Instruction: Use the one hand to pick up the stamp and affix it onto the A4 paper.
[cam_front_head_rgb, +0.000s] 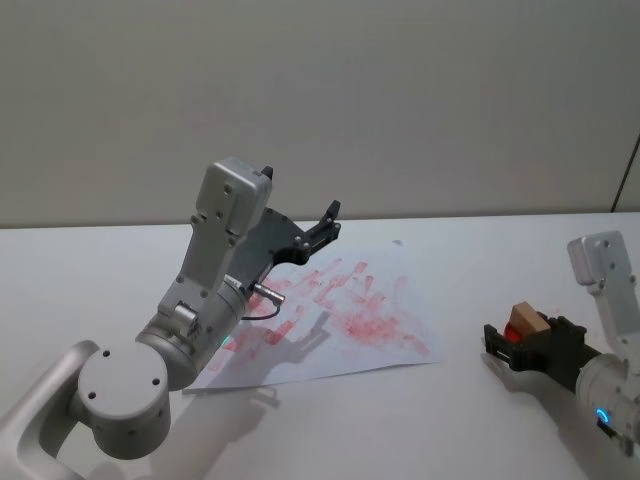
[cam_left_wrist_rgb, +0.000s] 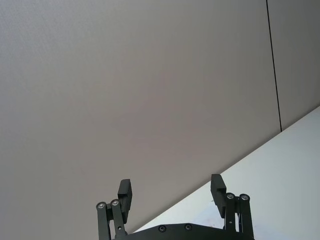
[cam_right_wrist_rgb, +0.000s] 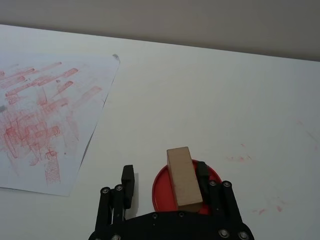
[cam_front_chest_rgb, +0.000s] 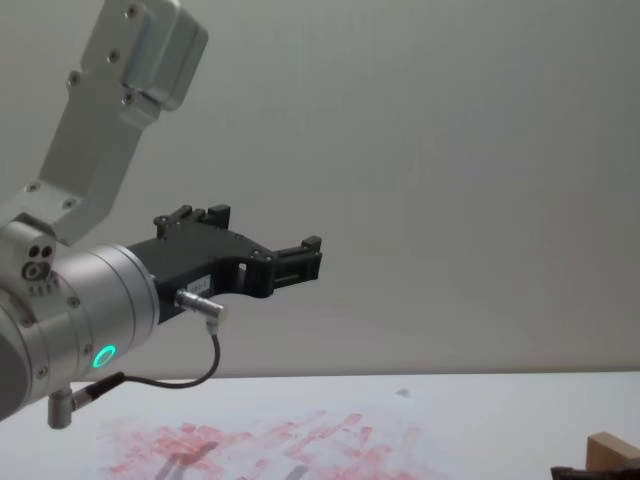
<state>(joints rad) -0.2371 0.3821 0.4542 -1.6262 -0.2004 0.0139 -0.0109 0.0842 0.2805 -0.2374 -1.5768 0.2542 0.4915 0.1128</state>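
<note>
The stamp (cam_right_wrist_rgb: 183, 176), a light tan wooden block, stands on a round red ink pad (cam_right_wrist_rgb: 159, 189) on the white table, to the right of the A4 paper (cam_right_wrist_rgb: 45, 115). My right gripper (cam_right_wrist_rgb: 165, 172) is open around the stamp, which sits close against one finger with a gap to the other. In the head view the stamp (cam_front_head_rgb: 527, 322) shows just above the right gripper (cam_front_head_rgb: 512, 345) at the right. The A4 paper (cam_front_head_rgb: 345, 310) is covered with red stamp marks. My left gripper (cam_front_head_rgb: 325, 228) hangs open in the air over the paper's far side, holding nothing.
The left arm (cam_front_head_rgb: 215, 290) leans over the left part of the paper and casts a shadow on it. Faint red smears (cam_right_wrist_rgb: 240, 159) mark the table right of the ink pad. A grey wall (cam_front_head_rgb: 400, 100) stands behind the table.
</note>
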